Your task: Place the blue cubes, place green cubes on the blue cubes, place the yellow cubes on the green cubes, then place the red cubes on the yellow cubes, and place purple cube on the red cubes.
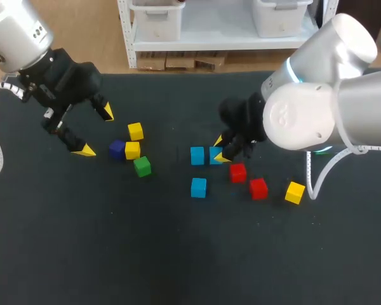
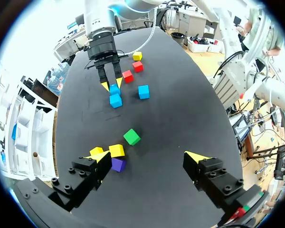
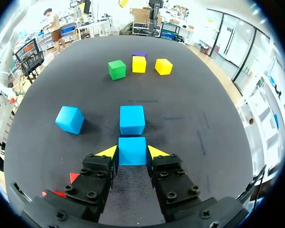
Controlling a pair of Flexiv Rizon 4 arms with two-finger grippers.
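Pincer of right arm (image 3: 132, 152) tight around blue cube (image 3: 132, 148)

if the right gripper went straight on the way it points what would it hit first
The right gripper is shut on one small blue cube; just ahead, across a narrow gap, sits a second blue cube. That would likely be met first, by the held cube.

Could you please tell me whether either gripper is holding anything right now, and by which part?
The right gripper holds a blue cube by two opposite side faces; the left gripper is open and holds nothing.
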